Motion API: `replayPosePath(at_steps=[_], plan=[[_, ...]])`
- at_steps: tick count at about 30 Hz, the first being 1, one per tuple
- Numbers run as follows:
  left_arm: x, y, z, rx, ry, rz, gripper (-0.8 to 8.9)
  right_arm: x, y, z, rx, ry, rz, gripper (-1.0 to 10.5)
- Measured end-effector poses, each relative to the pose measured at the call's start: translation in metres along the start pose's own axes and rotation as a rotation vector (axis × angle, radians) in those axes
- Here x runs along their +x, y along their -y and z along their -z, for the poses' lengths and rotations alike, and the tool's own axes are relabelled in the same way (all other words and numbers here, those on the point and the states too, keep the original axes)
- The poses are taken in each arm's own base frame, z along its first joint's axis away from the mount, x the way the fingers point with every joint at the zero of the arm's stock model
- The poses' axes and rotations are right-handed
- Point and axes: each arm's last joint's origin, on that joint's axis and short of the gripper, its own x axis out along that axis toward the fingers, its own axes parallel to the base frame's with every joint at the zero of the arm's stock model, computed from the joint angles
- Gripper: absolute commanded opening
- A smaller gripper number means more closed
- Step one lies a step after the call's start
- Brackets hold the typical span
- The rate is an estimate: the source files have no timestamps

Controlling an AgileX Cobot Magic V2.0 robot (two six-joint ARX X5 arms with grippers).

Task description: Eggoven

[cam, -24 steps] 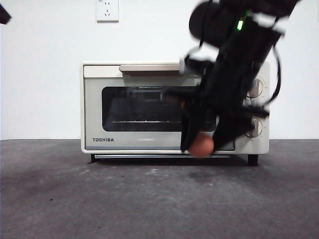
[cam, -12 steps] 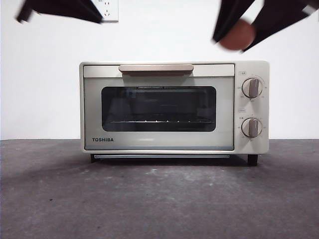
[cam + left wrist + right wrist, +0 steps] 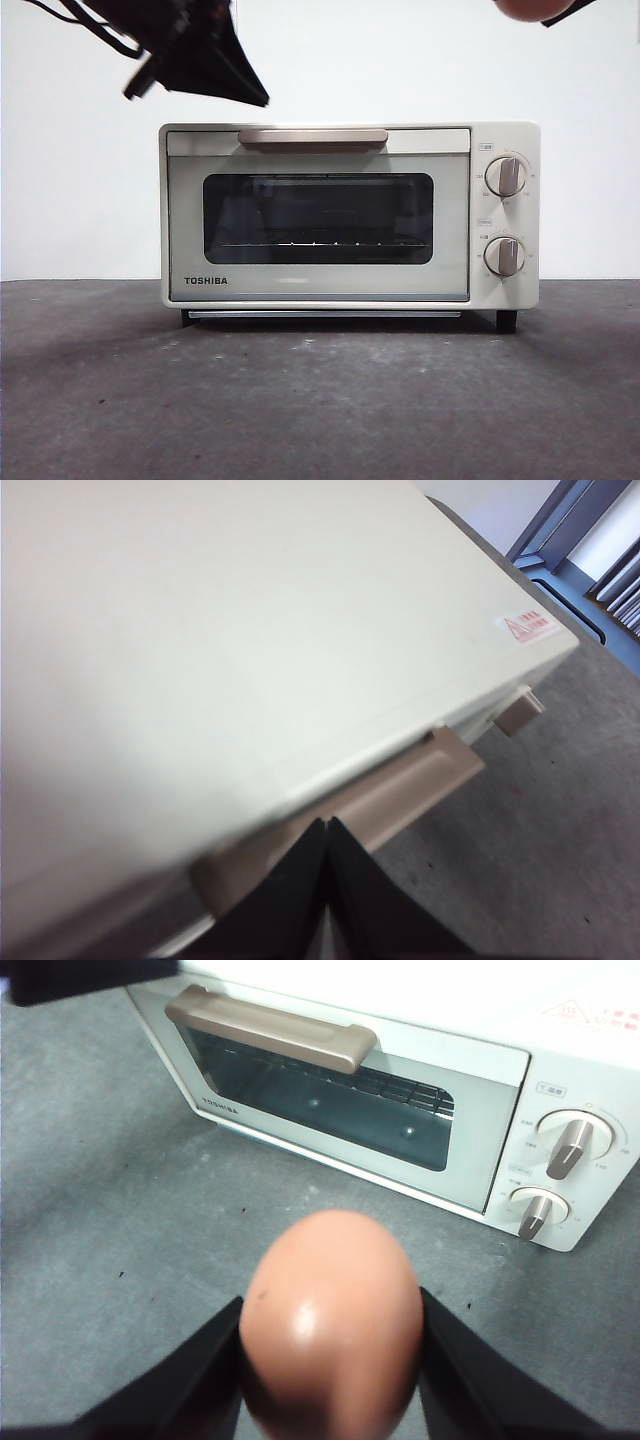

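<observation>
right wrist view: right end effector (image 3: 330, 1360) clamps egg (image 3: 332, 1320); oven (image 3: 480, 1110) door closed ahead. left end effector (image 3: 325, 880), jaws together, empty, above handle (image 3: 400, 800): hook squarely, pull down first.

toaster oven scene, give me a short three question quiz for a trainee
1. True or false: the toaster oven door is open.
2. Which gripper holds the egg? A) left B) right C) neither
3. Fill in: the left gripper, jaws together, is above the oven's door ____.

Key:
1. False. The door is shut, its handle up against the top edge.
2. B. The right gripper is shut on the egg, high above the table in front of the oven; in the front view only the egg's underside shows at the top edge.
3. handle.
</observation>
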Motion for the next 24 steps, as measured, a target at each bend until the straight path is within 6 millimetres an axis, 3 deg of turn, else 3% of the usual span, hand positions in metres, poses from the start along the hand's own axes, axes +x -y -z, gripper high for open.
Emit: replayPosePath(at_steps=[8,17,24], plan=[[0.027,0.0,0.006,0.017,-0.032,-0.012,0.06,-0.006,0.001,0.0,0.001,0.023,0.012,0.0],[0.037,0.008,0.006,0.046,-0.044,-0.016,0.06,-0.006,0.001,0.0,0.0,0.021,0.017,0.0],[0.042,0.036,0.016,0.075,-0.142,0.048,0.06,-0.006,0.001,0.0,0.001,0.025,0.016,0.0]])
